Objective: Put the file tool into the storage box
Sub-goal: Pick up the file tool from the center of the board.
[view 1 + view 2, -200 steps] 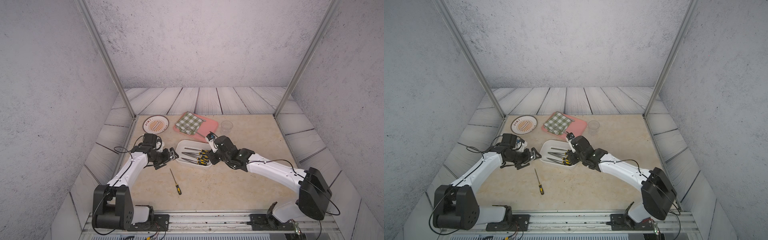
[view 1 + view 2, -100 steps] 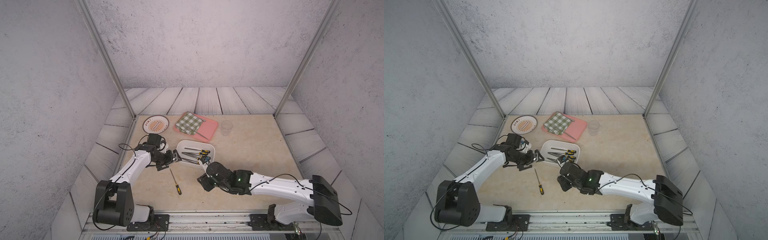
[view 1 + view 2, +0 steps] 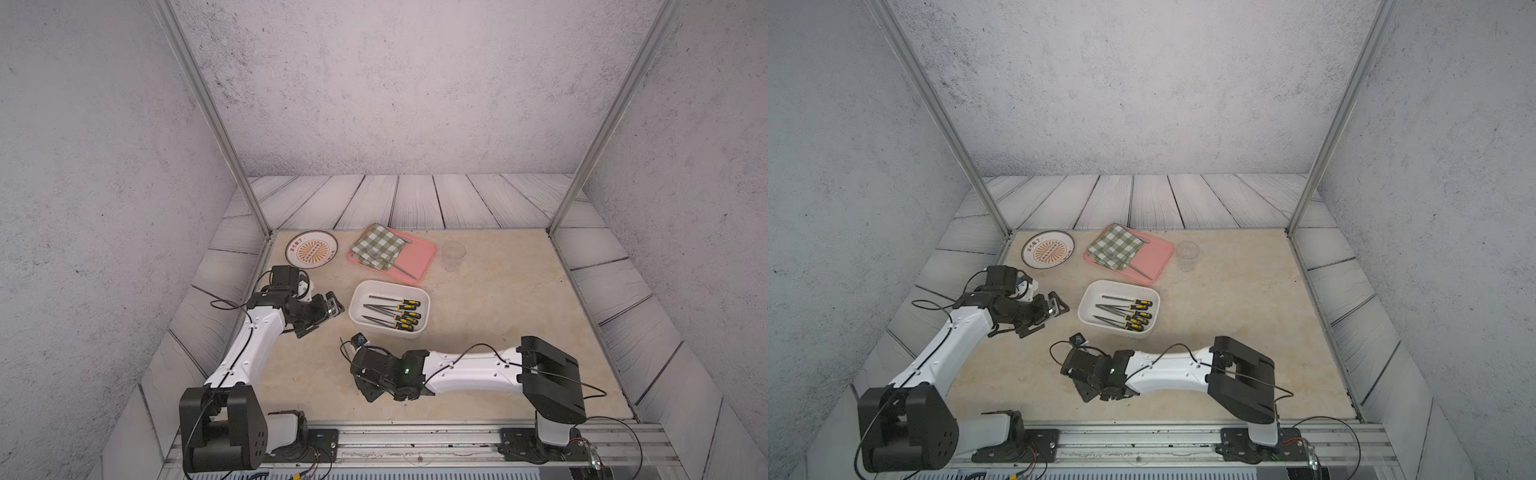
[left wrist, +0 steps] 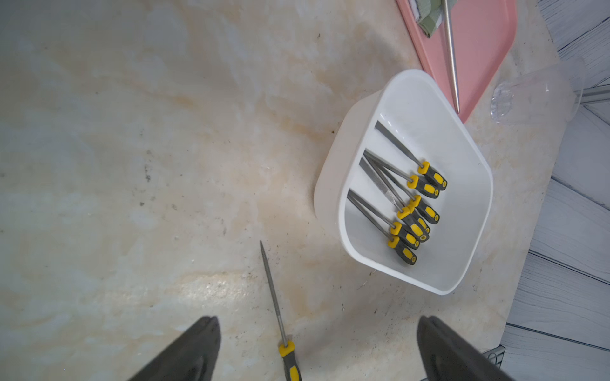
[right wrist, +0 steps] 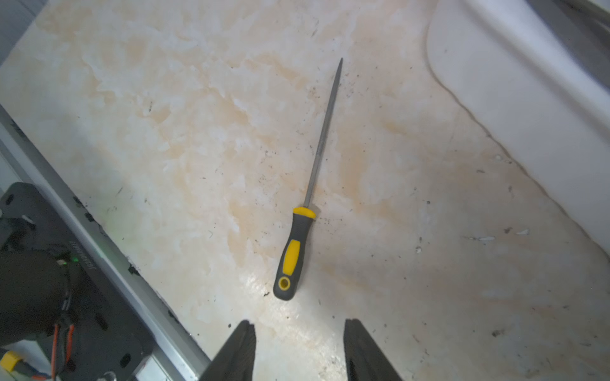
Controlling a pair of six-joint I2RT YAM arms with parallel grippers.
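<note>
In both top views the white storage box [image 3: 384, 330] [image 3: 1113, 331] sits mid-surface [image 3: 478, 332], holding several yellow-handled files [image 3: 405, 316]. The left fingers [image 3: 332, 305] hover at its 9 o'clock. The right fingers [image 3: 368, 390] hang low at its 6 o'clock, over the file tool [image 3: 343, 347], whose tip shows at the box's 7 o'clock.

Left wrist view: the left fingers [image 4: 198, 349] are spread wide, gripping nothing. The file tool [image 4: 274, 297] lies flat, apart from the storage box [image 4: 333, 171].

Right wrist view: the right fingers [image 5: 237, 353] are parted and empty, near the handle end of the file tool [image 5: 293, 254].
</note>
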